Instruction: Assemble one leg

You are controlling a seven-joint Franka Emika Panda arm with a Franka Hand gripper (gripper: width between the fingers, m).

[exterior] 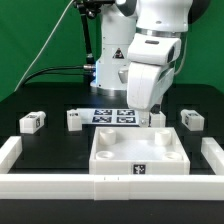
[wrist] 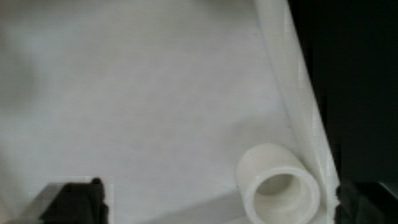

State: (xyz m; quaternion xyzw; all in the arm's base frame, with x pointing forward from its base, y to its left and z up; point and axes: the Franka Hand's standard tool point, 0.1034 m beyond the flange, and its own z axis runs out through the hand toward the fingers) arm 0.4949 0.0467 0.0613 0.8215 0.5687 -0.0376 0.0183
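Observation:
The large white tray-like piece (exterior: 135,152) lies at the table's front centre. Three small white legs lie behind it: one at the exterior view's left (exterior: 33,122), one beside it (exterior: 75,120), one at the right (exterior: 192,120). A fourth white block (exterior: 153,120) is partly hidden just under my gripper (exterior: 148,110), which hangs low over the tray's back right corner. In the wrist view my gripper (wrist: 222,205) is open, with dark fingertips (wrist: 71,200) wide apart. Between them are only the tray's white surface (wrist: 143,100) and a round corner socket (wrist: 285,186). No leg is held.
The marker board (exterior: 110,114) lies flat behind the tray, in front of the robot base. White rails border the table at the left (exterior: 8,150), right (exterior: 214,152) and front (exterior: 60,185). Cables run at the back left.

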